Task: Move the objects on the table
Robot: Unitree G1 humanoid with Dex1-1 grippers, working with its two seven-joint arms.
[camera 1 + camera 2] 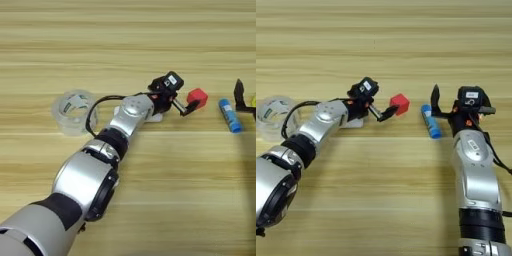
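Left pincer (387,114) near red cube (401,104)

The left end effector (387,113) reaches forward, arm outstretched, while the right end effector (437,102) points forward, fingers spread.

I see a matt, grained wooden tabletop (150,30). The tape roll (74,111) looks like clear glossy plastic. The red cube (401,103) looks smooth.

No text can be read. A small white label sits on top of the left hand (387,114) and another on the right hand (442,107), and the blue glue-stick tube (431,121) beside the right hand bears a pale label; all illegible.
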